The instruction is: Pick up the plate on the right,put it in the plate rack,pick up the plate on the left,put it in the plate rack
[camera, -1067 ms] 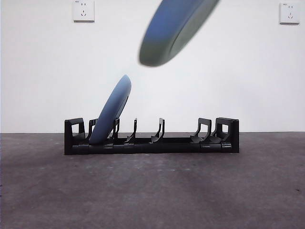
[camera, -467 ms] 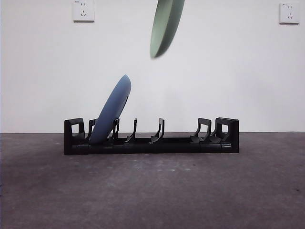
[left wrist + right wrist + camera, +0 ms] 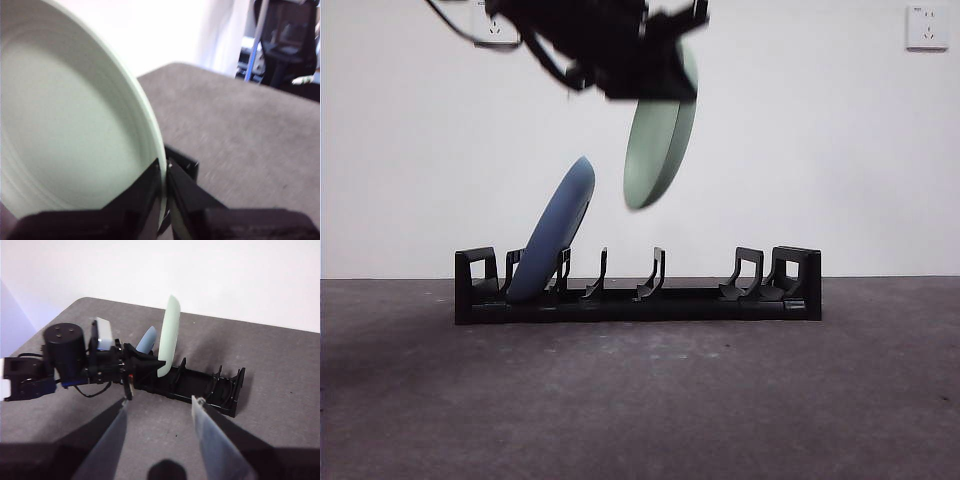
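Even bright light; left wrist view blurred, perhaps motion.

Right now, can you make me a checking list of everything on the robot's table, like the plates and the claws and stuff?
Surface: dark grey table, with only the rack standing on it.
Job's things: black plate rack stands lengthwise; blue plate already leans in a slot near one end; green plate hangs in the air above the rack's middle slots, on edge and slightly tilted, not yet touching.
Clutter: nothing seen.
Grippers: left gripper is clamped on the green plate's rim; right gripper is open, holds nothing and waits back from the rack.
Cables: black cable loops under the left arm's wrist.
Surroundings: white wall with two sockets; black chair past the table's edge.
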